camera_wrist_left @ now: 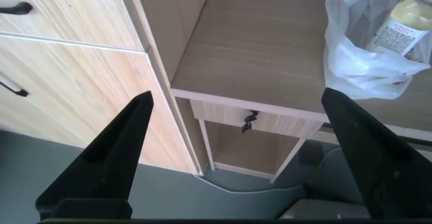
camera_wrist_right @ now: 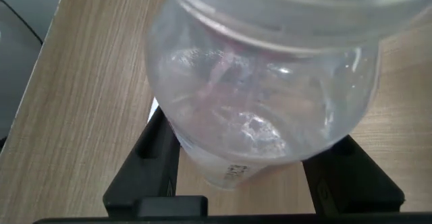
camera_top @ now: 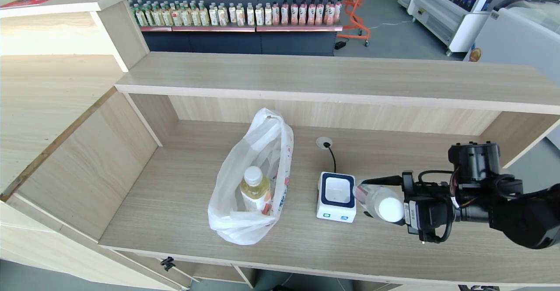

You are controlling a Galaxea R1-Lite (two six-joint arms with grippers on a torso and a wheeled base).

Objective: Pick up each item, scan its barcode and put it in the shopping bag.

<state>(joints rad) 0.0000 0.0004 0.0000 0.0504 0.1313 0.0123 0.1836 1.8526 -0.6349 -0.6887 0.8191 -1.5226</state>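
Slip risk: right gripper [camera_top: 372, 197] clamped on clear bottle [camera_top: 379, 202], held sideways just beside scanner [camera_top: 336, 196] mid-counter [camera_top: 175, 203]; smooth round body may twist, spoiling the scan, or drop short of shopping bag [camera_top: 232, 212]. Left gripper [camera_wrist_left: 236, 94] jaws apart, higher than counter's front-left corner

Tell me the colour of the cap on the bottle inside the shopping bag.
The cap is white; it shows best in the head view.

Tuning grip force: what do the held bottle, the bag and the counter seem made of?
Bottle: clear, glossy plastic, by its see-through wall and highlights. Bag: thin, whitish, crinkled plastic film, half see-through. Counter: matte, light wood grain, perhaps laminate.
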